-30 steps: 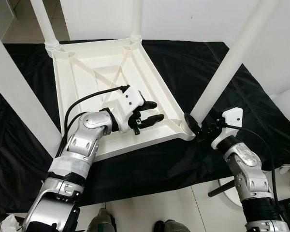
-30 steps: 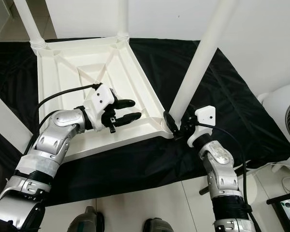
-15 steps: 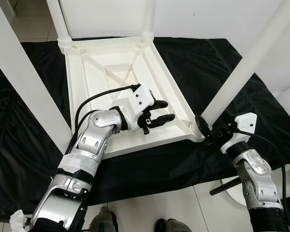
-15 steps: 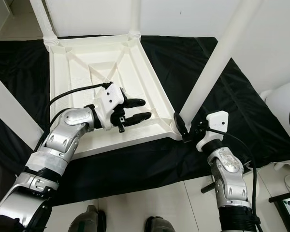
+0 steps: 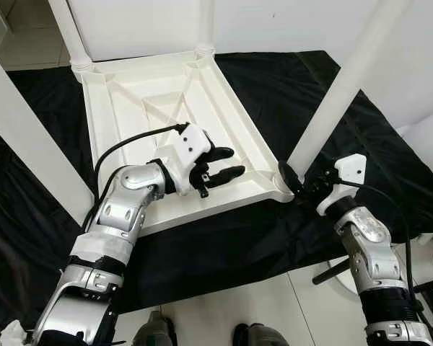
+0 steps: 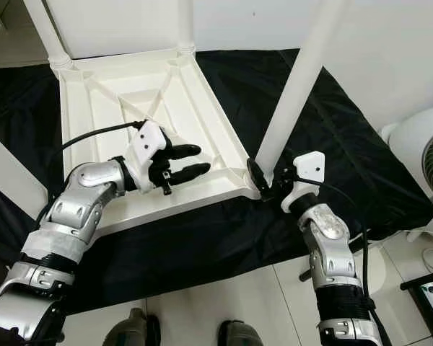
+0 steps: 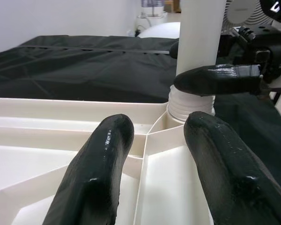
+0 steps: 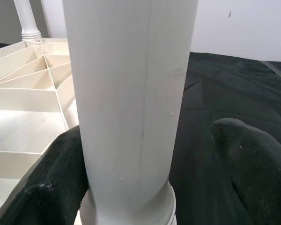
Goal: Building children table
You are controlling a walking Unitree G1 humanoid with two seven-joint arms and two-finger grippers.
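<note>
The white children's table top lies upside down on a black cloth, ribs facing up. A white leg stands in its near right corner socket. My right gripper is at that leg's base, fingers on either side. In the right wrist view the leg touches one finger, and a gap separates it from the other. My left gripper hovers open just over the ribbed underside, pointing toward that corner, with nothing between its fingers.
Three more white legs stand up from the table: far left, far right and near left. A white fan stands on the tile floor at the right. A white wall runs behind the cloth.
The whole picture swung one way and back, so the camera moved. Both grippers keep the same places relative to the table and the leg.
</note>
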